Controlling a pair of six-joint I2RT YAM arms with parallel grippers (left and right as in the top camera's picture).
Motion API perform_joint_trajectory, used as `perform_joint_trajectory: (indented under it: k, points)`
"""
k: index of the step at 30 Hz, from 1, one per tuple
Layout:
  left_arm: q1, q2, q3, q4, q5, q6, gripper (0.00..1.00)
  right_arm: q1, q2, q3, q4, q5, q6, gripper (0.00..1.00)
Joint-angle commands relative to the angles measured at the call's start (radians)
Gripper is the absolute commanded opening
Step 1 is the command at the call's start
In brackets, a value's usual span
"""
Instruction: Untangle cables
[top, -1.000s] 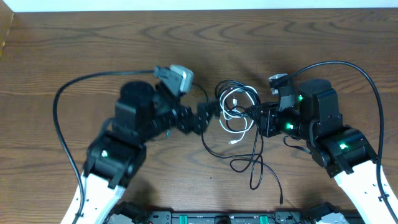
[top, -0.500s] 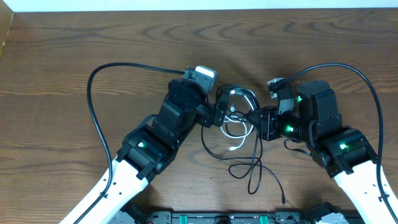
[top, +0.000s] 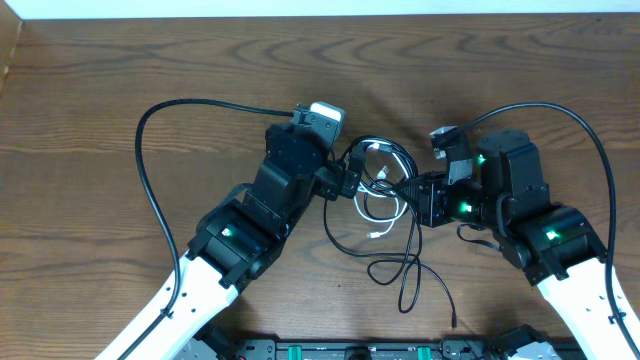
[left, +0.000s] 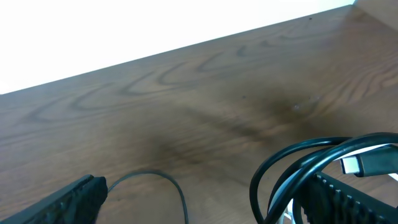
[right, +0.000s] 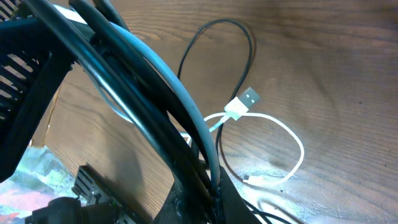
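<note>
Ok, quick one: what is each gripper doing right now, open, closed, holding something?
Left gripper: open, gripping nothing.
Right gripper: closed on the black cables.

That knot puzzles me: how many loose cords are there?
3, I think: white cord looped centrally; a black cord coiled just behind it; a second black cord trailing toward the near edge. Overlaps may hide more.

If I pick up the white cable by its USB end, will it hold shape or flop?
Likely floppy: the white cable hangs in a loose loop above the table, so it should sag from the pinch. It looks thin, probably light. A black cable crosses it near its USB plug, so lifting may drag that along.
</note>
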Motion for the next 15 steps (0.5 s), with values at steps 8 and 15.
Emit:
perform_joint_trajectory:
  k: [8, 15]
  points:
    - [0.004, 0.047, 0.021, -0.028, 0.076, 0.005, 0.59, 0.002, -0.007, 0.007, 0.004, -0.021, -0.005, 0.01]
    - [0.004, 0.026, 0.021, -0.058, 0.076, 0.005, 0.08, 0.002, -0.007, 0.007, 0.011, 0.049, 0.037, 0.01]
